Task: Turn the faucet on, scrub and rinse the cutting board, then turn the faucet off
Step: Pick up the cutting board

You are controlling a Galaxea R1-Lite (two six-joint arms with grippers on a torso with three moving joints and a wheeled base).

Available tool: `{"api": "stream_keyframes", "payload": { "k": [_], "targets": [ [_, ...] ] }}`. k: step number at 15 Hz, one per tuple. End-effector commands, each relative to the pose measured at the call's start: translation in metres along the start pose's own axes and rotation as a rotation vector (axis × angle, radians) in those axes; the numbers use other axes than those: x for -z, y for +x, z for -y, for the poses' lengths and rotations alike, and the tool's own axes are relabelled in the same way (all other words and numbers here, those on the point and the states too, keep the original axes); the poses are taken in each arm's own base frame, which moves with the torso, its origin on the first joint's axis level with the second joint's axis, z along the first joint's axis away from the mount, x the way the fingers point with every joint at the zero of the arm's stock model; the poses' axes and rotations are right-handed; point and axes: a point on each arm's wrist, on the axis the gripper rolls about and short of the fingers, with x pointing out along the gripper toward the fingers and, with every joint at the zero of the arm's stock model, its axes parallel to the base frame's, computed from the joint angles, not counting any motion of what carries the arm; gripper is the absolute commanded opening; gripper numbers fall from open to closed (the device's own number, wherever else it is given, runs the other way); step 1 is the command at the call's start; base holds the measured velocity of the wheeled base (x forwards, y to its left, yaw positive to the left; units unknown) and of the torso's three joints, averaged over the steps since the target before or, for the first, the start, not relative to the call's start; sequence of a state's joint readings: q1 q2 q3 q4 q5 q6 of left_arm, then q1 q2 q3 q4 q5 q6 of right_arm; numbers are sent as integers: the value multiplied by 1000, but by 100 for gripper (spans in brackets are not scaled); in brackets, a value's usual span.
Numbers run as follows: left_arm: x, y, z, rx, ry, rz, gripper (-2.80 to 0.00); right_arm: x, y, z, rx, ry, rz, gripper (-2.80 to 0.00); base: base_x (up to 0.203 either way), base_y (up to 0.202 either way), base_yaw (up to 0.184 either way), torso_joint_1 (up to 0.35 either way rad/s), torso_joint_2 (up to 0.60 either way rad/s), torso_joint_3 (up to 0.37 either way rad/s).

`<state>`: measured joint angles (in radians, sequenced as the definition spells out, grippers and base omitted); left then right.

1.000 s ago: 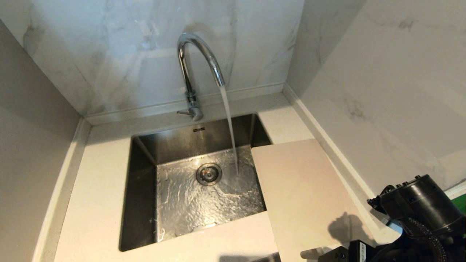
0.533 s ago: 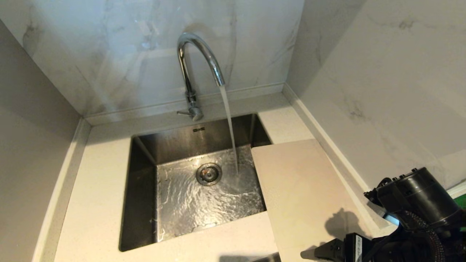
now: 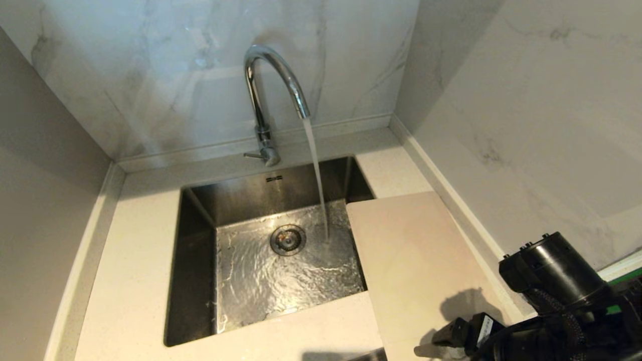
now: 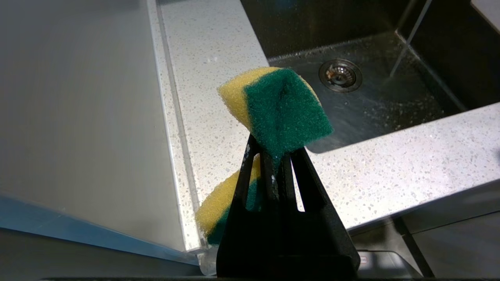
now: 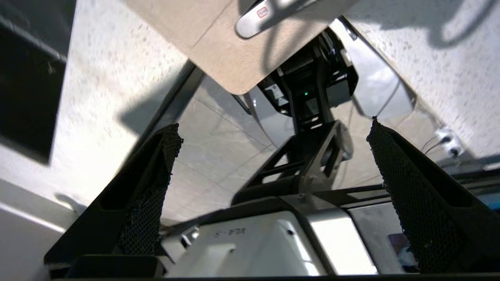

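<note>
The sink [image 3: 198, 260] is the landmark: a steel basin sunk into the pale speckled bench [image 3: 130, 281]. It holds no objects, only a rippling sheet of water around the drain [image 3: 288, 239]. That water falls in a steady stream from the faucet [image 3: 273, 80], which stands at the sink's back rim with its arched spout reaching over the basin.

The cutting board [image 3: 416, 265] lies flat on the bench at the sink's right side, its left edge overhanging the basin. Its long axis runs from the sink's back toward the front, and in the right wrist view its handle slot sits near the end closest to the robot.

The right gripper [image 5: 273, 156] is beyond that near end of the board, jaws spread wide and empty.

The left gripper [image 4: 275, 156], on the sink's left, is clamped on a yellow-and-green sponge [image 4: 279, 111].
</note>
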<state>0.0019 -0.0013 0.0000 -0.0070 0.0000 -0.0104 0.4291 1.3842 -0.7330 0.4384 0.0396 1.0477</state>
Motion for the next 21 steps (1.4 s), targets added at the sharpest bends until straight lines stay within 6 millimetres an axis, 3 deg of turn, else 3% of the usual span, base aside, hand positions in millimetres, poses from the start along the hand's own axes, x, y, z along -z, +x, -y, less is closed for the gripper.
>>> {"api": "stream_keyframes", "payload": {
  "k": [1, 8, 13, 21],
  "targets": [
    [0, 0, 0, 0, 0, 1, -280, 0, 4, 1, 36, 113, -12, 0, 0, 0, 0, 0, 0, 0],
    [0, 0, 0, -1, 0, 0, -280, -7, 26, -9, 120, 400, -11, 0, 0, 0, 0, 0, 0, 0],
    [0, 0, 0, 0, 0, 1, -280, -2, 41, 2, 220, 406, -2, 0, 0, 0, 0, 0, 0, 0],
    [0, 0, 0, 0, 0, 1, -280, -2, 68, 6, 209, 407, 6, 0, 0, 0, 0, 0, 0, 0]
  ]
}}
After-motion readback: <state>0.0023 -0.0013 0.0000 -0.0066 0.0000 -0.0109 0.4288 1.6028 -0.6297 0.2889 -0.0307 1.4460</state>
